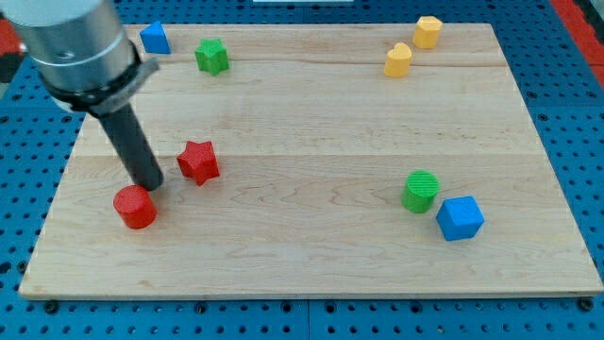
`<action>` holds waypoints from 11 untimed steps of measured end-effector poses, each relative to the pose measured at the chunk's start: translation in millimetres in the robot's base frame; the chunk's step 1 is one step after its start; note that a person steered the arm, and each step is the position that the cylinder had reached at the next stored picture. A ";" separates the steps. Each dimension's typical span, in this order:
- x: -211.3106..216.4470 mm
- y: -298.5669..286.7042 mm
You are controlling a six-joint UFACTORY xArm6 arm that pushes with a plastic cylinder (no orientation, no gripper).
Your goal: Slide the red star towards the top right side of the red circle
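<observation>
The red star lies on the wooden board at the view's left, above and to the right of the red circle. My tip is between them, just above the red circle's top right edge and left of the red star. A small gap separates the tip from the star. The rod rises from the tip towards the view's top left.
A blue block and a green star sit at the top left. Two yellow blocks sit at the top right. A green cylinder and a blue cube sit at the lower right. The board's edge runs along the bottom.
</observation>
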State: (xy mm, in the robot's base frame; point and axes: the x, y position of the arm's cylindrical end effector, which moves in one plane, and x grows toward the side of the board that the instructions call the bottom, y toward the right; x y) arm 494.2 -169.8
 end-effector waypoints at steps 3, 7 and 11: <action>20.6 5.7; -77.8 68.5; -56.2 30.6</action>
